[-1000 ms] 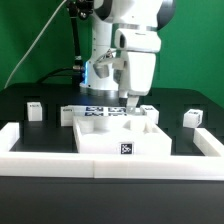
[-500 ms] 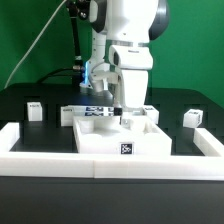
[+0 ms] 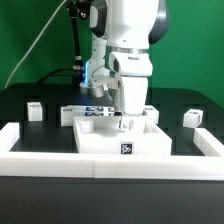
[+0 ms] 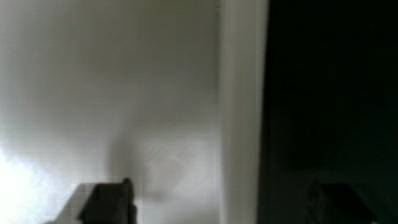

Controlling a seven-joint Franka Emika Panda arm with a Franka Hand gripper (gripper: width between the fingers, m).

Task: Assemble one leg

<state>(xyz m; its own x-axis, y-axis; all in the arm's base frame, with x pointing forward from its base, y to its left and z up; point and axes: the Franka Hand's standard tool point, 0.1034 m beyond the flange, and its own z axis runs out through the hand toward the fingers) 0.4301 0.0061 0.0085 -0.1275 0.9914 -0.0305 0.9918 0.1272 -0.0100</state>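
My gripper [image 3: 124,120] hangs low over the far edge of the large flat white square panel [image 3: 100,138], its fingertips close to the panel's top. In the wrist view the two dark fingertips [image 4: 107,200] stand wide apart with nothing gripped between them; the gripper [image 4: 222,202] is open. Below them are a white surface [image 4: 125,90] and a dark area beside it. One leg [image 3: 34,110], a small white post with a tag, stands on the table at the exterior view's left. Another leg [image 3: 192,118] stands at the right. A leg lies right under the fingers.
Long white border rails [image 3: 30,150] run along the front and both sides of the table. The marker board [image 3: 96,110] lies behind the panel near the robot's base. Small white posts [image 3: 150,113] stand by the panel's far corners. A tag [image 3: 126,150] marks the panel's front face.
The gripper has come down from above the panel to its far edge and shifted slightly toward the exterior view's left. The legs and the panel have not moved.
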